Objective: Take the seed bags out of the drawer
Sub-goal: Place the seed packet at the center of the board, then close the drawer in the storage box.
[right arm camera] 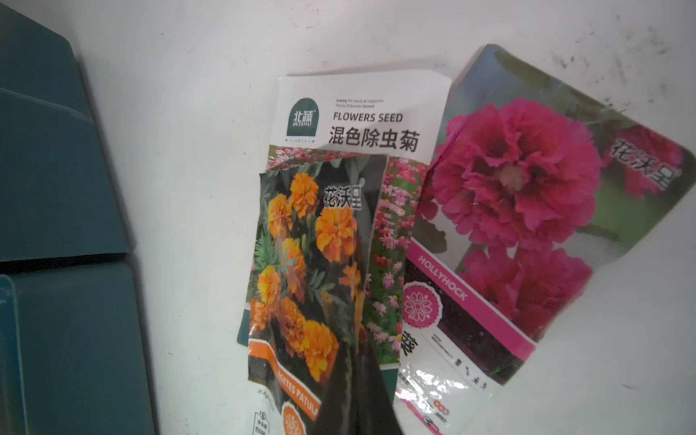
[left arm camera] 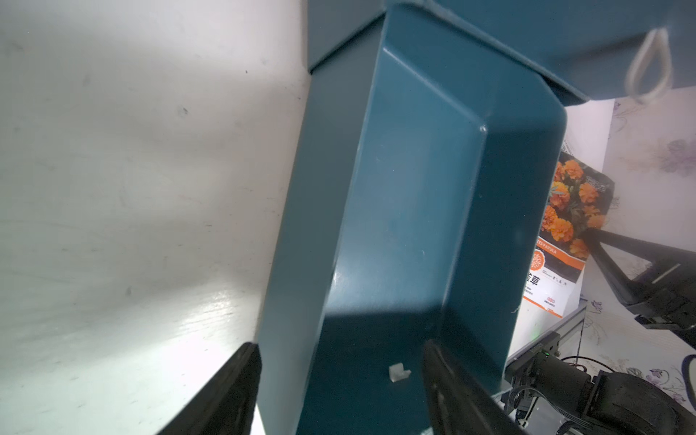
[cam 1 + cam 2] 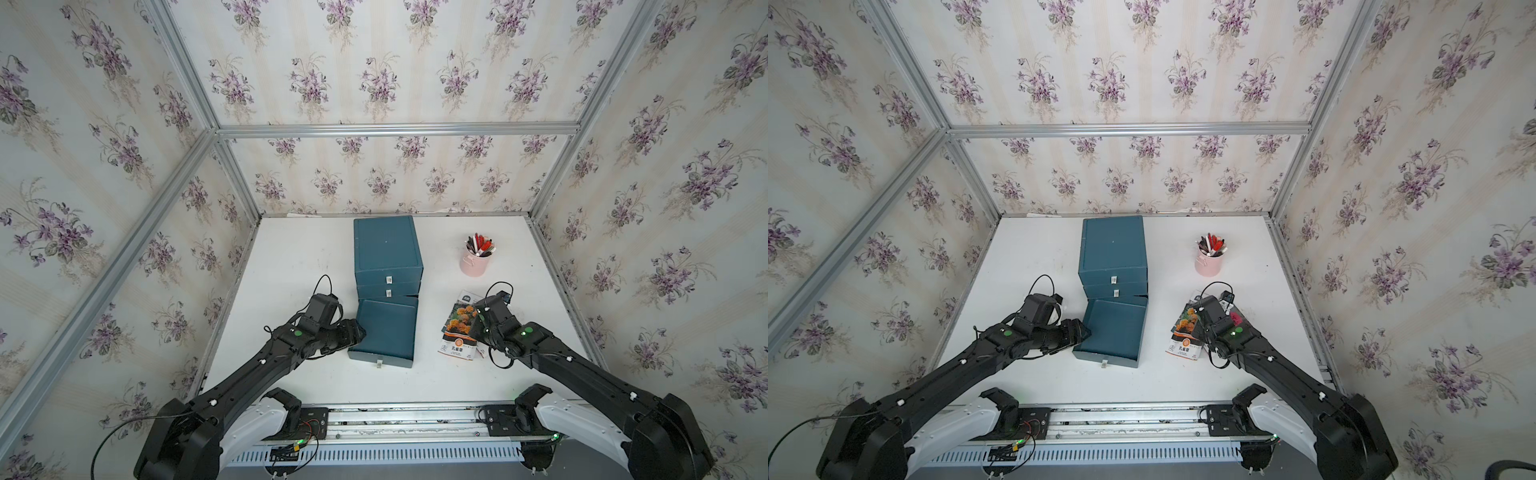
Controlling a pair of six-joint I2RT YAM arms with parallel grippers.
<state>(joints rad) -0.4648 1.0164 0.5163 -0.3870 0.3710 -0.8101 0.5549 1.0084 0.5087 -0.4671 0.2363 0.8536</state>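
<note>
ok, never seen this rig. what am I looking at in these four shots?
Two black robot arms with two-finger grippers work on a white table. Two pictures look down from one overhead stereo camera; the other two come from wrist cameras. On the table: a teal drawer unit, its bottom drawer pulled out, no bags visible inside, a pink cup of pens, and three overlapping seed bags: marigold bag, mixed-flower bag, pink hollyhock bag. The left gripper stands open astride the drawer's side wall. The right gripper is closed, apparently pinching the marigold bag's edge.
</note>
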